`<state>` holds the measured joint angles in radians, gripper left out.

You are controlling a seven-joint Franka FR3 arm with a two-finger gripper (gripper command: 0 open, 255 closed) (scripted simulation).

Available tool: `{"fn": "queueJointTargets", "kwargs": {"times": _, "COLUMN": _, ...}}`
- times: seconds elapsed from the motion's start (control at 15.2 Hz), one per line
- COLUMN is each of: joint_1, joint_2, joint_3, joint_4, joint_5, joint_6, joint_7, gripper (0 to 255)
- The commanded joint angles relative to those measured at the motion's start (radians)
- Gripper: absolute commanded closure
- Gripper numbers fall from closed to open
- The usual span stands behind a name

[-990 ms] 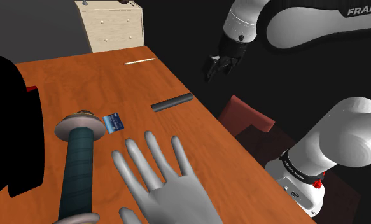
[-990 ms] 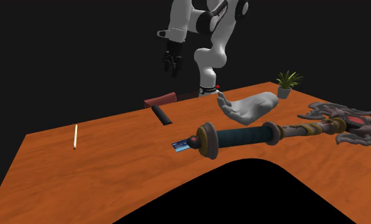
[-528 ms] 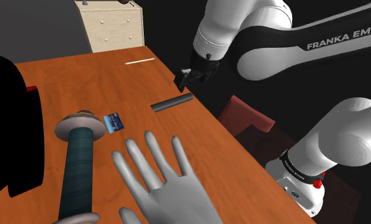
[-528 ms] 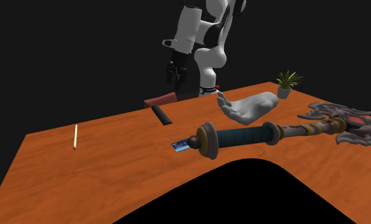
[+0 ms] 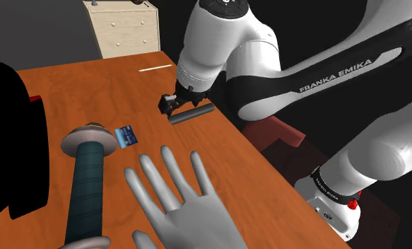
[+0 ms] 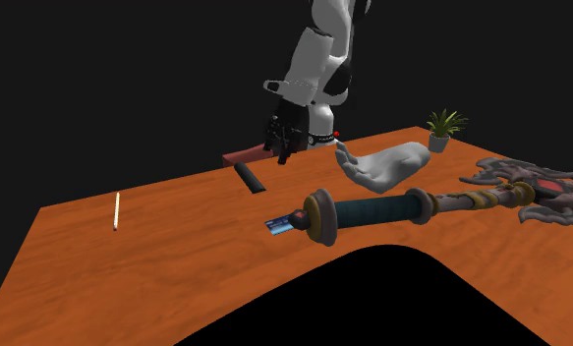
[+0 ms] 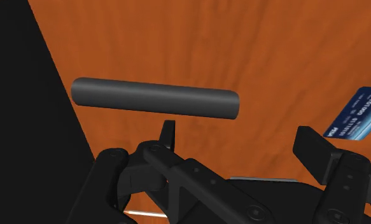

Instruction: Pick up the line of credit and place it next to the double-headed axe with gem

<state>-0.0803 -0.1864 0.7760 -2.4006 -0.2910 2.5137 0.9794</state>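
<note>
The line of credit is a small blue card lying flat on the orange wooden table, right beside the pommel of the axe's teal-wrapped handle. In the second exterior view the card sits at the handle's end and the dark double axe head with a red gem lies far right. My gripper hangs open just above the table by a dark grey cylinder, a hand's width from the card. The wrist view has the gripper with fingers apart, the cylinder ahead and the card off to one side.
A large grey hand model lies near the table's front. A thin white stick lies at the far end, before a pale dresser. A dark red seat stands off the table's edge. A small potted plant stands far right.
The arm has swung down and toward the shoulder view's left, bringing the gripper from off the table's edge to just above the grey cylinder. The card and axe have not moved.
</note>
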Motion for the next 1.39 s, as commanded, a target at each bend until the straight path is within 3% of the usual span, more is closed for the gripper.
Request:
{"fn": "queueJointTargets", "kwargs": {"times": 0.0, "joint_1": -0.050, "joint_2": 0.095, "joint_3": 0.073, "joint_4": 0.061, "joint_5": -0.151, "joint_6": 0.006, "joint_7": 0.142, "gripper": 0}}
{"fn": "queueJointTargets", "kwargs": {"times": 0.2, "joint_1": -0.056, "joint_2": 0.265, "joint_3": 0.130, "joint_4": 0.170, "joint_5": -0.413, "joint_6": -0.046, "joint_7": 0.366, "gripper": 0}}
{"fn": "queueJointTargets", "kwargs": {"times": 0.4, "joint_1": 0.041, "joint_2": 0.424, "joint_3": 0.093, "joint_4": 0.290, "joint_5": -0.615, "joint_6": -0.123, "joint_7": 0.527, "gripper": 0}}
{"fn": "queueJointTargets", "kwargs": {"times": 0.59, "joint_1": 0.155, "joint_2": 0.557, "joint_3": 0.040, "joint_4": 0.413, "joint_5": -0.751, "joint_6": -0.193, "joint_7": 0.626, "gripper": 0}}
{"fn": "queueJointTargets", "kwargs": {"times": 0.79, "joint_1": 0.262, "joint_2": 0.675, "joint_3": -0.008, "joint_4": 0.542, "joint_5": -0.850, "joint_6": -0.255, "joint_7": 0.688, "gripper": 0}}
{"fn": "queueJointTargets", "kwargs": {"times": 1.32, "joint_1": 0.297, "joint_2": 0.768, "joint_3": -0.068, "joint_4": 0.599, "joint_5": -0.922, "joint_6": -0.231, "joint_7": 0.713, "gripper": 0}}
